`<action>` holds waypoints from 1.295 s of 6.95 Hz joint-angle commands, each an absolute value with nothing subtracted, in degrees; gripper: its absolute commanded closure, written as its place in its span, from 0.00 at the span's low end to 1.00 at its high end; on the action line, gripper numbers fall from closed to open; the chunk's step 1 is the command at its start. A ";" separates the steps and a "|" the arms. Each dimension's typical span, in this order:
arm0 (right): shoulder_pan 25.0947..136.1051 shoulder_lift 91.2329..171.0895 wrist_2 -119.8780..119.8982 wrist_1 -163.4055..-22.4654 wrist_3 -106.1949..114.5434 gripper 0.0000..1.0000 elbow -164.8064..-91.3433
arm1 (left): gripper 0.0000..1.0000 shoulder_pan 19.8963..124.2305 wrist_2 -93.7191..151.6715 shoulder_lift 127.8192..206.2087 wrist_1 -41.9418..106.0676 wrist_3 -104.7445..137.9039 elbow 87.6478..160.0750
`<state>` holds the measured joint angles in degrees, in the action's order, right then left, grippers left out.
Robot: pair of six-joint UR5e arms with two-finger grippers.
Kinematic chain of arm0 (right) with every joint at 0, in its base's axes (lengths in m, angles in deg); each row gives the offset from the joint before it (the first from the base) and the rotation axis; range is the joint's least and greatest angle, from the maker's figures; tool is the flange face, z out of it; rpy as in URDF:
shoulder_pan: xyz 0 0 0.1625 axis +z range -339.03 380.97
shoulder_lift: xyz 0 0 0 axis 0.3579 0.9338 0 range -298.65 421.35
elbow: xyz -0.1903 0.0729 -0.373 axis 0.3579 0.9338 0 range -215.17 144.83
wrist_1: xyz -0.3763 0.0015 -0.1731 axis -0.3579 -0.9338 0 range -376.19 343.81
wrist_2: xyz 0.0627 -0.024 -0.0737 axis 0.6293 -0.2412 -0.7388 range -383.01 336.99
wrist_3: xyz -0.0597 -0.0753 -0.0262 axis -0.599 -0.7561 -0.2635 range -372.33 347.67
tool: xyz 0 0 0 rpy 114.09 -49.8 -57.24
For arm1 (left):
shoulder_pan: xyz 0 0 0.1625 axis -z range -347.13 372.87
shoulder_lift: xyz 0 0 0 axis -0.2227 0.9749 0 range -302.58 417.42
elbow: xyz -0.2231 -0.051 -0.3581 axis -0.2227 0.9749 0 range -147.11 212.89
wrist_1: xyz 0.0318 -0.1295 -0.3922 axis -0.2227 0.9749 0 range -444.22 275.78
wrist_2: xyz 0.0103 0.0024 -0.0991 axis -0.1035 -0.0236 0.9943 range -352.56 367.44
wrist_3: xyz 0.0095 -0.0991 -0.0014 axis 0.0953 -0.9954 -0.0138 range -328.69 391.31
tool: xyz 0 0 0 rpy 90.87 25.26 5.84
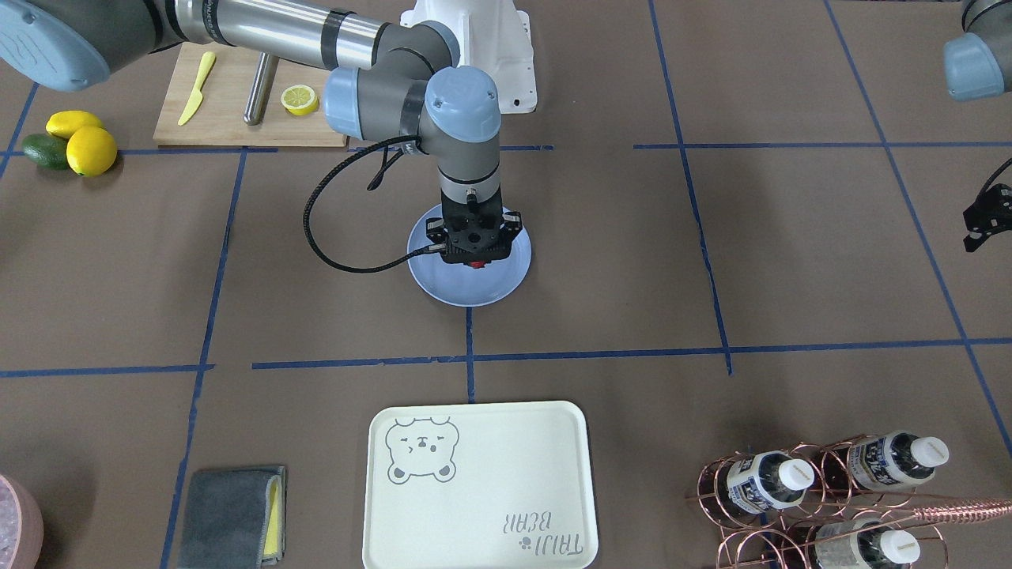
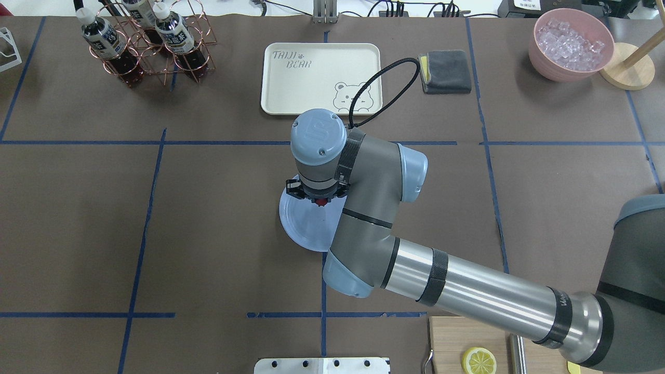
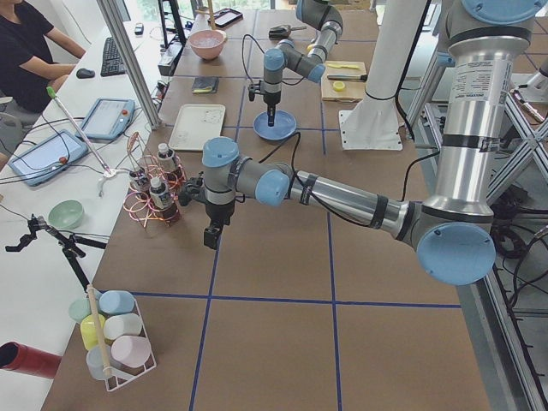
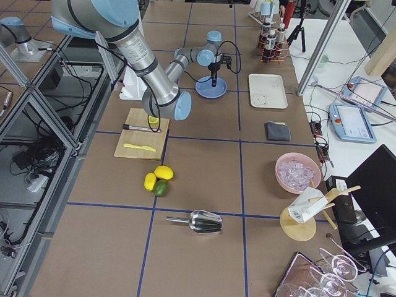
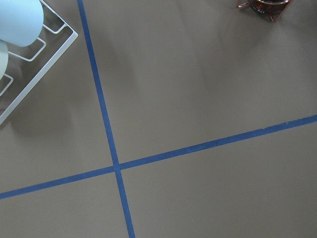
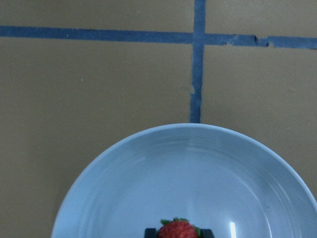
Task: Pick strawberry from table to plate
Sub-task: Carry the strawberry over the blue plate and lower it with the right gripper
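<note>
The light-blue plate (image 1: 466,288) (image 2: 301,226) (image 6: 148,173) lies mid-table on the brown, blue-taped table (image 1: 632,253). My right gripper (image 1: 477,261) (image 2: 321,200) (image 6: 177,233) points straight down over the plate. A small red strawberry (image 6: 177,230) (image 1: 477,265) (image 2: 322,201) sits between its dark fingertips, which flank it closely, just above the plate's inner surface. My left gripper (image 3: 210,238) (image 1: 984,221) hangs over bare table far from the plate. It is wide open, and its wrist view holds only tape lines.
A cream bear tray (image 1: 474,482), a grey cloth (image 1: 233,514) and a copper bottle rack (image 1: 822,490) sit beyond the plate. The cutting board (image 1: 237,103) carries a lemon half (image 1: 300,99); whole lemons (image 1: 87,146) lie beside it. A white cup rack (image 5: 29,59) is near the left gripper.
</note>
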<state>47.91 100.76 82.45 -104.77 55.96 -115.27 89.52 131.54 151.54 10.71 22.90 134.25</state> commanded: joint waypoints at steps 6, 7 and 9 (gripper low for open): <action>47.68 101.34 82.90 -105.57 57.02 0.00 -117.24 | 0.00 89.77 131.54 152.25 10.71 22.52 134.23; 49.60 101.52 83.68 -111.14 56.93 0.00 -122.04 | 0.00 89.77 131.54 152.17 10.71 22.52 134.14; 56.35 108.58 84.47 -121.72 53.01 0.00 -138.09 | 0.00 90.29 131.72 151.38 10.79 23.05 134.14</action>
